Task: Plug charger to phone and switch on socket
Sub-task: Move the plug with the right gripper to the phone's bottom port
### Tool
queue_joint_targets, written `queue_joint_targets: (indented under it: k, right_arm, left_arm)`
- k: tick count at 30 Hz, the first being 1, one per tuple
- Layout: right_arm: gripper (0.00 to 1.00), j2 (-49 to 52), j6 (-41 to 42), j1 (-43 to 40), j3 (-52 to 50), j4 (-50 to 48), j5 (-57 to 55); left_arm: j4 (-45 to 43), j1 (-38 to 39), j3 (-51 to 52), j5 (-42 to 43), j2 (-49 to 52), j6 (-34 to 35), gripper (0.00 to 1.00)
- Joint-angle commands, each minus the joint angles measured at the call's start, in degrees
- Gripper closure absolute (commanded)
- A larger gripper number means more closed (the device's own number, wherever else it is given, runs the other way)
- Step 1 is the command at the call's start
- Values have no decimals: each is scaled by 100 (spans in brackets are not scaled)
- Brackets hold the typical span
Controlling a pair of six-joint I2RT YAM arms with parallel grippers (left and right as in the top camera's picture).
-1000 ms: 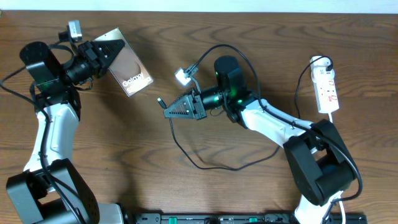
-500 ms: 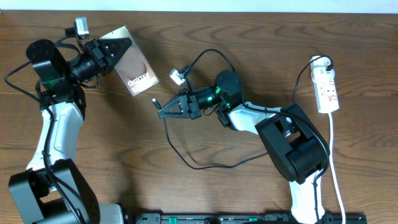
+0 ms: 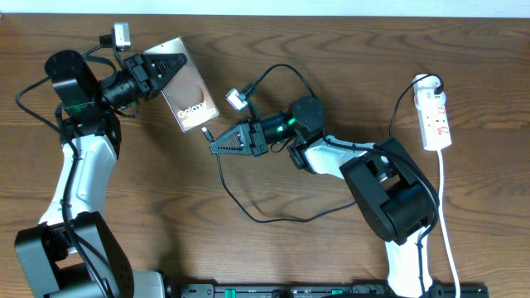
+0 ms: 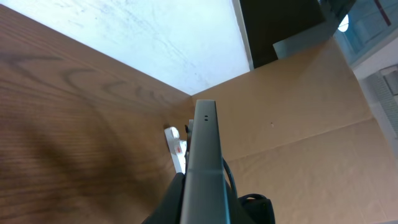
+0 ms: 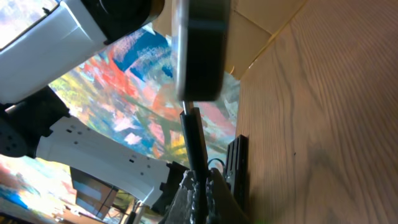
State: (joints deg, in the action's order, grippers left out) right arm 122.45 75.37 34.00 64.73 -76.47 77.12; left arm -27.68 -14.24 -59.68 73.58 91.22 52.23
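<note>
My left gripper (image 3: 159, 68) is shut on the phone (image 3: 189, 94), a slim glossy silvery slab with white lettering, and holds it tilted above the table at the upper left. In the left wrist view the phone's grey edge (image 4: 204, 162) runs up from between the fingers. My right gripper (image 3: 217, 145) is shut on the charger's black plug (image 3: 207, 133), whose tip sits right at the phone's lower end. In the right wrist view the plug (image 5: 194, 140) is close to the phone's end (image 5: 199, 50). The charger cable (image 3: 273, 219) loops over the table. The white socket (image 3: 436, 117) lies at the far right.
A black plug and cable (image 3: 427, 82) sit at the socket's top end, and a white cable (image 3: 447, 215) runs down the right side. A black rail (image 3: 315, 290) lines the front edge. Thick black arm cables (image 3: 281, 70) arch over the right arm.
The left gripper has carried the phone to the right a little. The right gripper stayed about in place with the plug. The gap between plug tip and phone end has narrowed.
</note>
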Motion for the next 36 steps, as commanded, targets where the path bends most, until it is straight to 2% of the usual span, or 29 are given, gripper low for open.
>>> queue_joint_targets:
  k: [1,17,27,36]
  right_arm:
    - [99,-17,223,22,87,-164,-94]
    - [99,-17,208,63,87,-275,-177]
    - [99,-15,-85,81,87,-249,-155]
    - [99,-15,87,-68,87,-240,-177]
  left_arm:
    - [-74,-7,-42,98,-33,-98,93]
    - [-79,-9,-44,179,-33,-98,92]
    - [-157,-9,-44,120,-33,-96,93]
    - [-157,-9,-44,343,-33,55,92]
